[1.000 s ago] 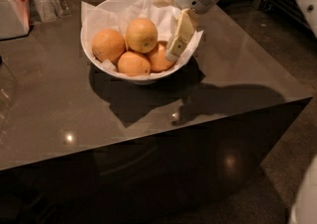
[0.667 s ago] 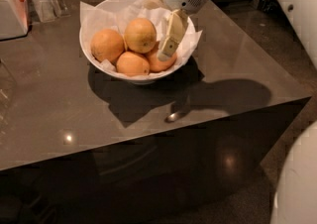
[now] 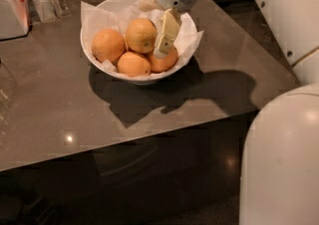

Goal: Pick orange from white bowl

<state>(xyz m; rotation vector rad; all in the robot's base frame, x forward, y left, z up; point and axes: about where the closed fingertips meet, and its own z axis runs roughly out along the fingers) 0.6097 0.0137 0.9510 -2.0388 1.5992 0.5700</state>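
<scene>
The white bowl (image 3: 110,1), lined with crinkled white paper, stands on the dark table and holds several oranges. The paler, yellow-tan orange (image 3: 140,35) lies on top near the middle. Deeper orange fruits lie at the left (image 3: 107,45), front (image 3: 132,63) and right (image 3: 166,61). My gripper (image 3: 157,19) hangs over the right half of the bowl, open. One finger (image 3: 167,34) points down just right of the paler orange. The other finger (image 3: 146,2) is behind that orange, by the bowl's far rim. Nothing is held.
The bowl sits on a glossy brown table (image 3: 55,104) whose front edge runs across the middle of the view. A boxy white appliance (image 3: 11,12) and a clear stand (image 3: 46,4) are at the back left. My white body (image 3: 281,159) fills the lower right.
My gripper has moved left across the bowl, from the right rim to right beside the paler orange. The oranges and the bowl have not moved.
</scene>
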